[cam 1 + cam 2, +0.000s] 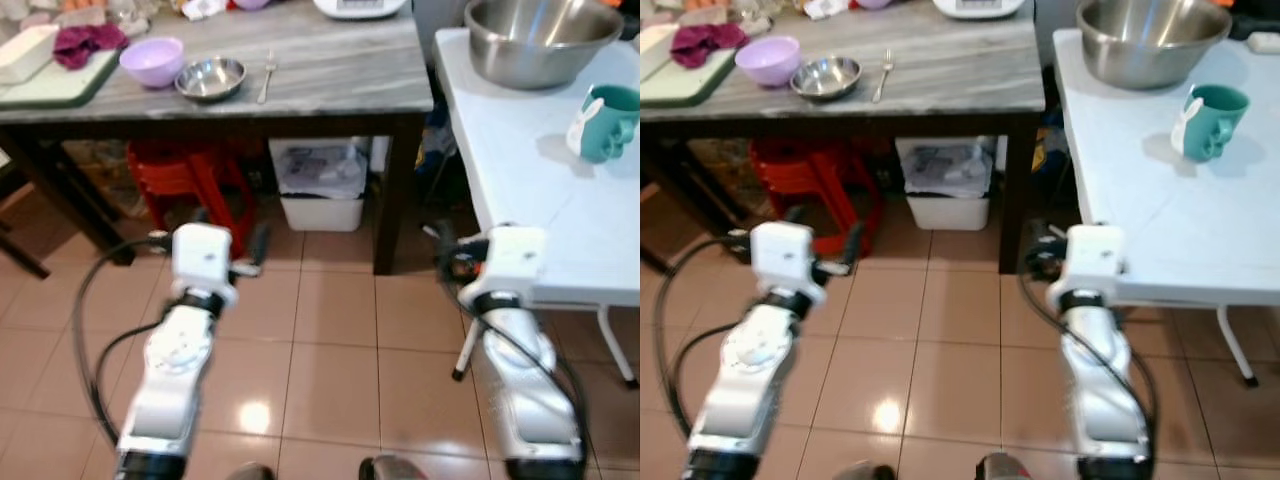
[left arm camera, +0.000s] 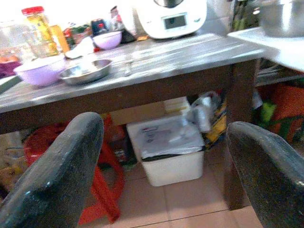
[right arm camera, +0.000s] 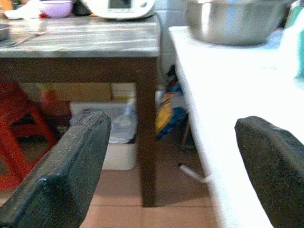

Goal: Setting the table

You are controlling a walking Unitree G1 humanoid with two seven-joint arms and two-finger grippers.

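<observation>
- Left eye view: the fork point(image 1: 266, 78) lies far away on the grey table point(image 1: 330, 85), just right of the steel bowl point(image 1: 211, 78).
- It looks thin, hard and slippery; pinch its middle.
- Left gripper point(image 2: 161, 166) and right gripper point(image 3: 175, 166) hang low, fingers apart, empty.

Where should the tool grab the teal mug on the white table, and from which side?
Judging by pose: take the teal mug across its body from above or from the robot's side of the white table. It stands upright, its handle pointing toward the near edge. The big steel bowl sits behind it.
</observation>
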